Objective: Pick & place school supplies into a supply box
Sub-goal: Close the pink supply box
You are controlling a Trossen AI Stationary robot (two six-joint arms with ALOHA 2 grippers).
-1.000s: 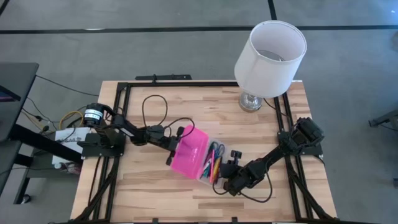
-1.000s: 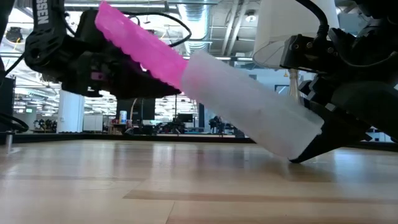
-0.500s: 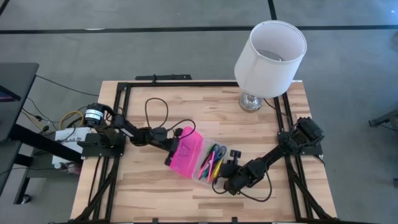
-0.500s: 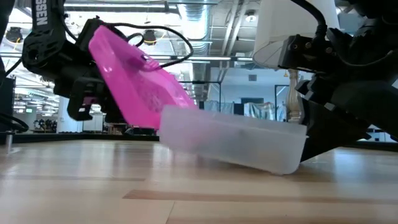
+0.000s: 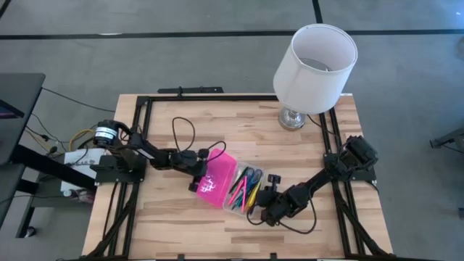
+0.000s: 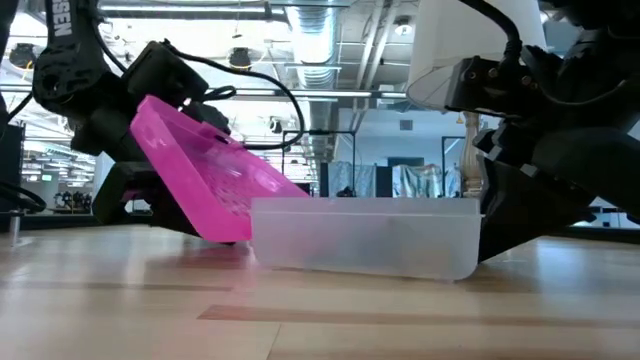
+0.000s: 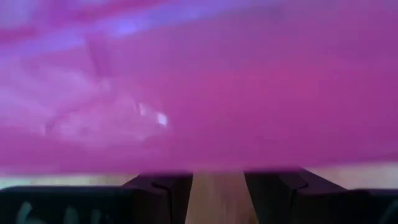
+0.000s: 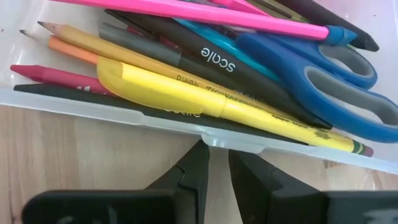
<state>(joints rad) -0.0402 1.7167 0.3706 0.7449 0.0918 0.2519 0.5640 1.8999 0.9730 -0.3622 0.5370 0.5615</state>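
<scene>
The supply box (image 5: 243, 192) is a clear case lying flat on the table, seen side-on in the low view (image 6: 365, 235). Its pink lid (image 5: 212, 179) stands tilted on the hinge, away from the box (image 6: 200, 170). Inside lie the pens and pencils (image 8: 186, 87) and the blue-handled scissors (image 8: 323, 81). My left gripper (image 7: 217, 193) sits behind the lid with its fingers slightly apart and its fingertips hidden by the pink plastic. My right gripper (image 8: 219, 163) is at the box's near right side, shut on the rim. My left gripper meets the lid's outer face (image 7: 199, 124) from the table's left; the tilted lid leans back over the fingers. The lid hides the fingertips, so the exact spot cannot be told. My right gripper pinches the small clear tab (image 8: 217, 140) at the middle of the box's long rim between its two fingers. It comes in low from the table's near right. The box bottom rests flat on the table.
A white lampshade (image 5: 315, 61) on a metal base (image 5: 292, 118) stands at the far right corner. Black cables (image 5: 181, 130) loop over the table behind the left arm. Black frame rails (image 5: 138, 167) run along the table's sides. Bare wood lies near the front edge.
The box and lid were raised in one slanted line, with the lid end high. The box has come down flat on the table while the lid folded up about its hinge to a steep tilt. My left gripper moved down and slightly toward the table's left.
</scene>
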